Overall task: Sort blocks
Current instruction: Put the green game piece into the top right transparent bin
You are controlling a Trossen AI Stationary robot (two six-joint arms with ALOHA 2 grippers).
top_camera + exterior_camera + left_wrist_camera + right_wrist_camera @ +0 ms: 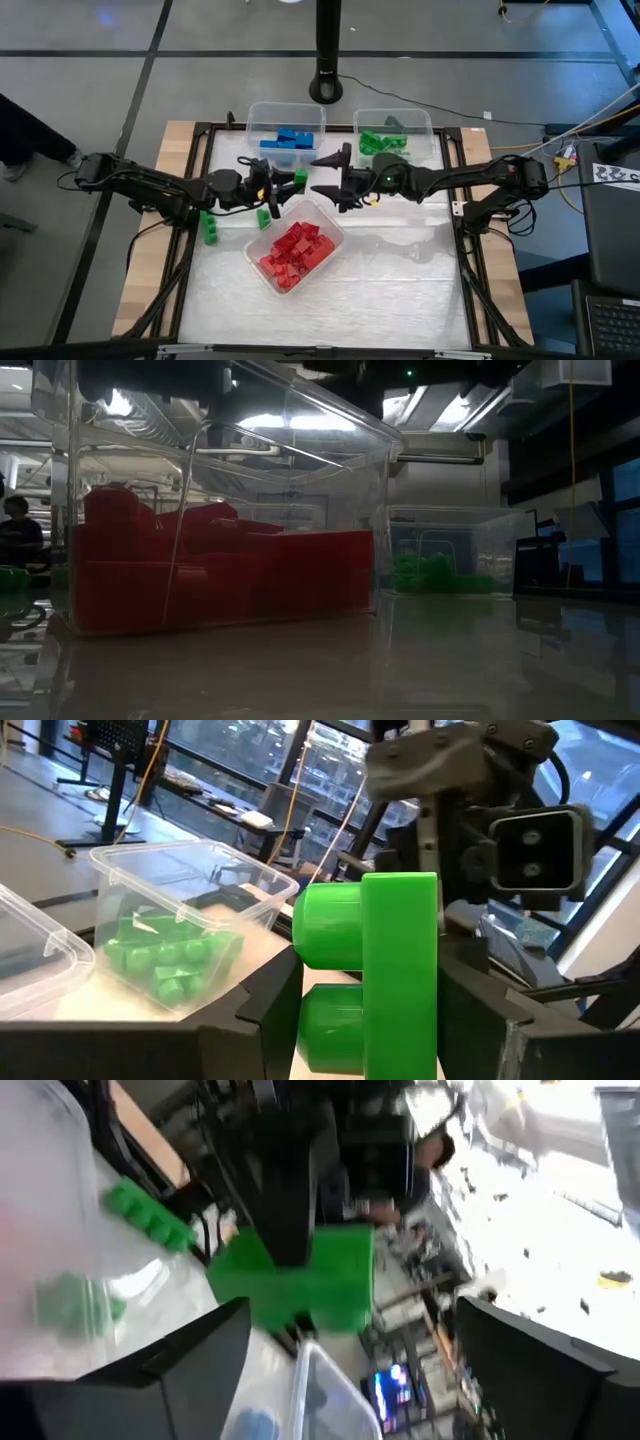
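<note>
One green block (385,975) pinched in left tool (268,184), right tool (333,172) wide open, empty. Better let go only once gripped.

Place: robotics lab
Floor: bare grey concrete (90,110)
Rig: framed table (400,290), camera post (327,50), loose cables (590,110)

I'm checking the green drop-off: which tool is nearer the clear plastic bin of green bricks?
Right. The right tool sits just in front of the clear plastic bin of green bricks, near its left corner. The left tool, gripping a green brick, is farther left, before the blue-brick bin.
</note>
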